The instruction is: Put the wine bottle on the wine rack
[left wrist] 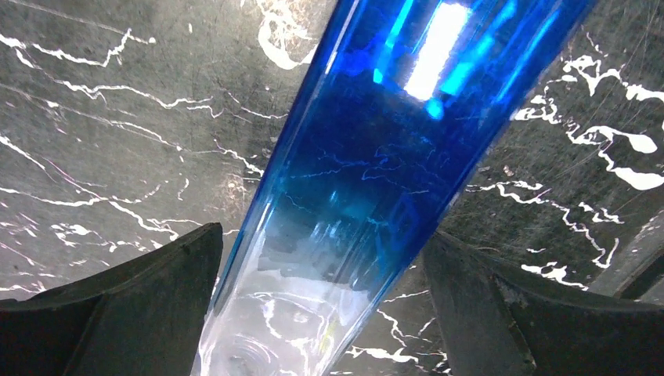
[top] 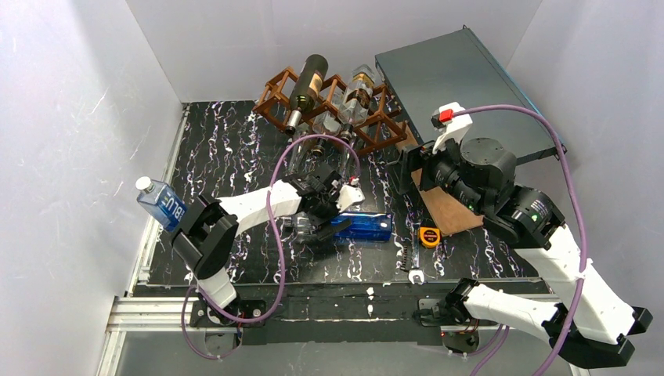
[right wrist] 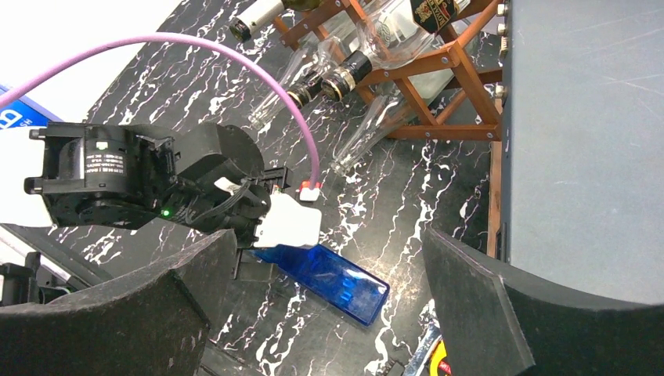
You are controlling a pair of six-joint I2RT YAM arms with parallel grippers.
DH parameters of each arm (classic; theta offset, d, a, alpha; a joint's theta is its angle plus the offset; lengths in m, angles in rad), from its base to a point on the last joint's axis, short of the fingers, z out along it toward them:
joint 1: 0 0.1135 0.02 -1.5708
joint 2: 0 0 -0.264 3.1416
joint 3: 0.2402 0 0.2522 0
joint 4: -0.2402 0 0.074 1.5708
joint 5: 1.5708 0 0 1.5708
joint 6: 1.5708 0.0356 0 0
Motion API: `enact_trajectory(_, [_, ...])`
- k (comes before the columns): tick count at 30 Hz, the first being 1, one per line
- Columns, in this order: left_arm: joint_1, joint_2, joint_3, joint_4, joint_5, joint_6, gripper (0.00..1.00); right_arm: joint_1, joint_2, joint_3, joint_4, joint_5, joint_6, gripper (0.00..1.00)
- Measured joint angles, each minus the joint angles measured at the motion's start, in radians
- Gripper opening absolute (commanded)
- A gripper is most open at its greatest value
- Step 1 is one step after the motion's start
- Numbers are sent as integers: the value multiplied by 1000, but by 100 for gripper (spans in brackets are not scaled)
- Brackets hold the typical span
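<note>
While left fingers (left wrist: 117,301) gape, the blue bottle (left wrist: 376,157) lies between them.

Plain white walls (top: 70,117) enclose a black tabletop (top: 227,157) veined with white; lighting even.

Black counter (top: 227,157), white marble-like veining, scuffed. White walls (top: 78,117) on three sides.

Far right corner: large dark grey flat metal panel (top: 454,86), long side running front to back. Thin brown flat board (top: 450,207) just beside its near end, partly hidden.

Small yellow-and-black tape measure (top: 428,235) by the board's near corner. Small black-and-silver hand tool (top: 413,262) near it, type unclear.

Left edge: clear plastic water bottle (top: 160,204), white cap, blue label.
</note>
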Motion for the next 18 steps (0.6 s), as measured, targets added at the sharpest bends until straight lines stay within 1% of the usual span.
enact_trajectory(2, [0,15,14,-16,-9,-33,89,0,-1,0,0,-1,3,98])
enact_trajectory(7, [0,19,34,-61,-32,-152,69,0,-2,0,2,-5,15,98])
enact_trajectory(12, [-10,12,31,-77,-34,-334,59,0,-14,-2,5,-11,24,98])
enact_trajectory(14, [-14,-1,13,-61,-38,-398,59,0,-18,-2,6,-11,25,98])
enact_trajectory(15, [-18,-12,0,-53,-41,-433,64,0,-20,-2,5,-11,25,98])
enact_trajectory(16, [-22,-22,-12,-47,-46,-467,70,0,-21,-2,6,-11,25,98])
enact_trajectory(18, [-39,-41,-35,-32,-64,-518,78,0,-21,-3,6,-12,25,98])
